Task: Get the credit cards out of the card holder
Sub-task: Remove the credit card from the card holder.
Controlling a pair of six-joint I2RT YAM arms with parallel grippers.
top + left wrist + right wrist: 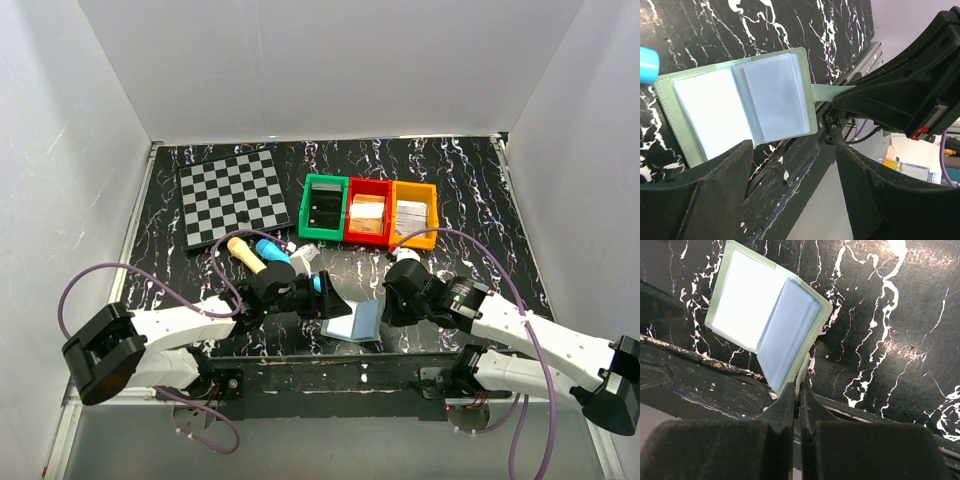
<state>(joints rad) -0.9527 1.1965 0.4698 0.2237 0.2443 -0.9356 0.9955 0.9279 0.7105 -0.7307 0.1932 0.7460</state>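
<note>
The card holder [358,322] lies open near the table's front edge, grey-green rim up, with two pale blue-grey panels; it also shows in the left wrist view [740,105] and the right wrist view [760,310]. Pale rectangles fill its panels; I cannot tell the credit cards apart from the sleeves, and no card lies outside. My right gripper [800,390] is shut on the holder's small tab [827,92], lifting that side a little. My left gripper [795,150] is open and empty, just left of the holder, touching nothing.
A checkered board [233,197] lies at the back left. Green [323,207], red [368,212] and orange [414,214] bins stand in a row at the back. A wooden piece [245,255] and a blue object [270,250] lie behind my left gripper.
</note>
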